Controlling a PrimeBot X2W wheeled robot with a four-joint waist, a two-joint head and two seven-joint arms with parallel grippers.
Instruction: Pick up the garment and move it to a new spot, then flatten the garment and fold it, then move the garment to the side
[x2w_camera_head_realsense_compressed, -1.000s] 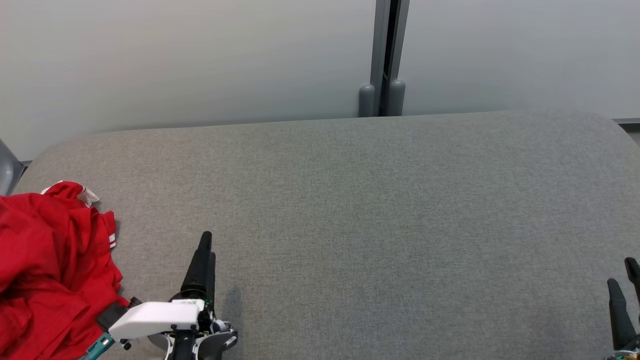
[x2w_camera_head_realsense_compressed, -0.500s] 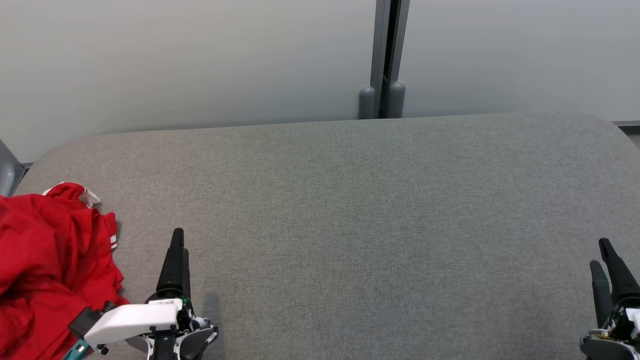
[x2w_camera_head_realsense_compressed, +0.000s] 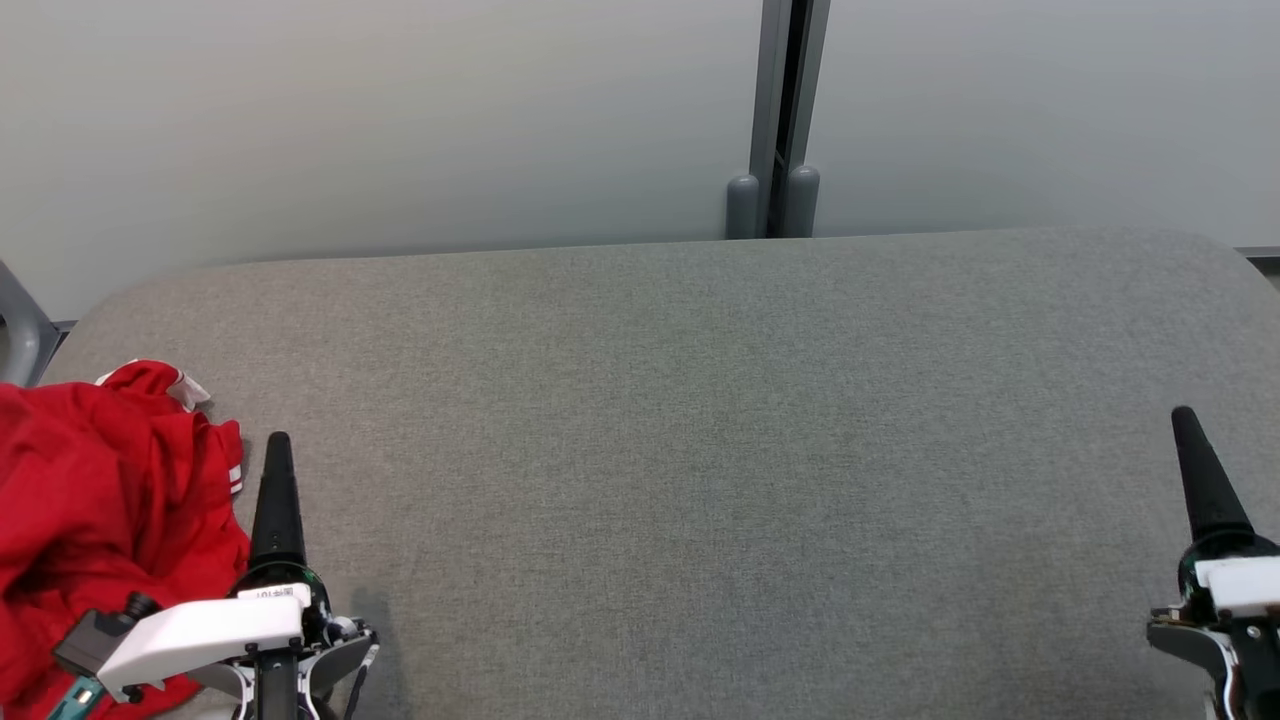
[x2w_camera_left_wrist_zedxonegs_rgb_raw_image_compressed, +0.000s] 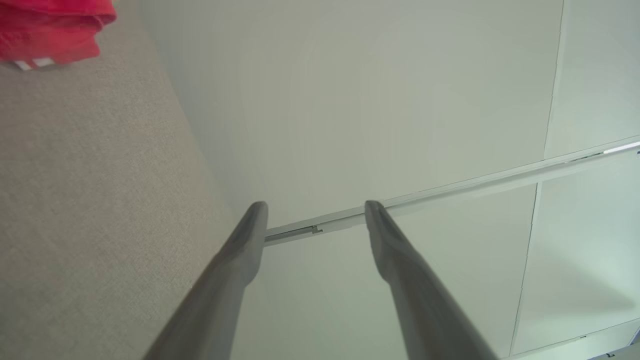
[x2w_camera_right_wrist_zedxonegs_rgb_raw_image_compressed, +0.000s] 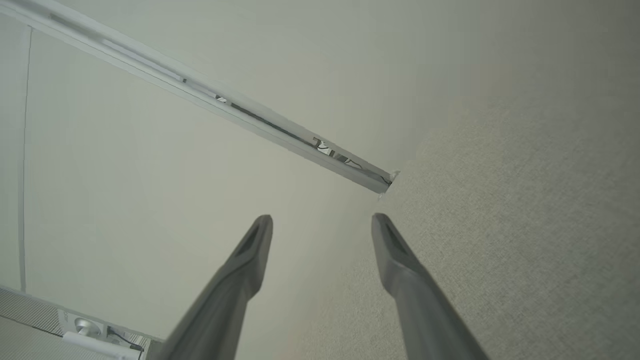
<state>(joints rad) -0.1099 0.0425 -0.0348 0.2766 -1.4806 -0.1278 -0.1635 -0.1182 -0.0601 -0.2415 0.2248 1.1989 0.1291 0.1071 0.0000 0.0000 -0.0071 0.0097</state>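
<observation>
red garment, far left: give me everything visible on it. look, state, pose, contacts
The red garment looks like soft, matte cloth, with white striped trim at one edge and a white bit at its top. It lies crumpled in a loose, unfolded heap at the left end of the gray fabric-covered surface, which it rests on. The head view's left edge cuts it off. The left gripper, open and empty, stands beside its right edge. Whether they touch is unclear.

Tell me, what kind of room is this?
Probably a robot practice room or lab, not a home: a big grey cloth-covered table, bare pale wall panels joined by a metal post, and one crumpled red garment.
</observation>
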